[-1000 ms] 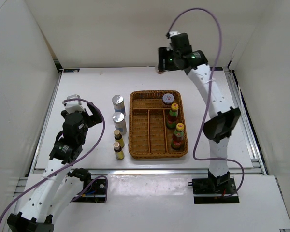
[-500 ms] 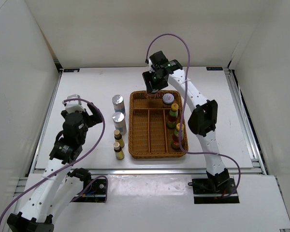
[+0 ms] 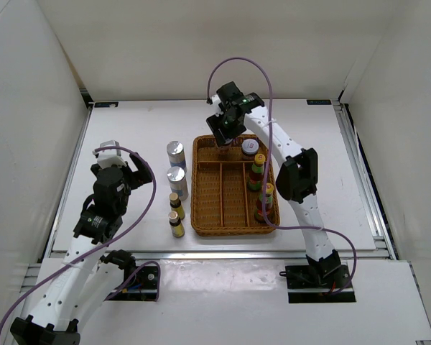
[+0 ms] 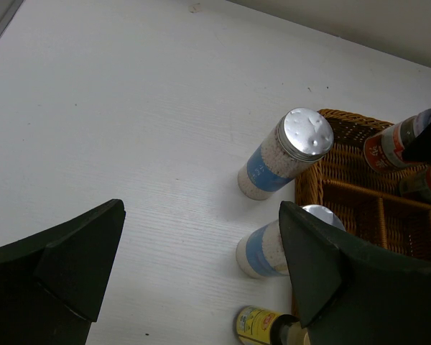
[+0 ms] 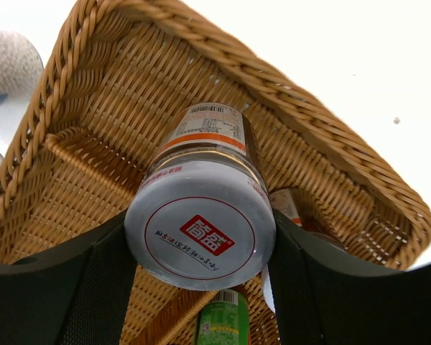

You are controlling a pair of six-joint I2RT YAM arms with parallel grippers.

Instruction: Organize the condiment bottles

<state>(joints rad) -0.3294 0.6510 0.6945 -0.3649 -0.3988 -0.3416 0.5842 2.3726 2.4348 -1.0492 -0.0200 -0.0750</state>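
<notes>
— What can go wrong here?
— On the left, little. The left tool (image 4: 201, 253) hangs open over the counter (image 4: 122, 100), beside a silver-topped shaker (image 4: 284, 154). The right tool (image 3: 225, 131) grips a pale-lidded jar (image 5: 200, 233) above the back compartment of the wicker tray (image 3: 198, 215). If it is released too high, I think the jar tips on the weave.
— And the arm?
— Stretched far forward, wrist bent down.

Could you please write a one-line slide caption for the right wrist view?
A pale-lidded jar, clamped in the right gripper, hangs over the wicker tray.
</notes>
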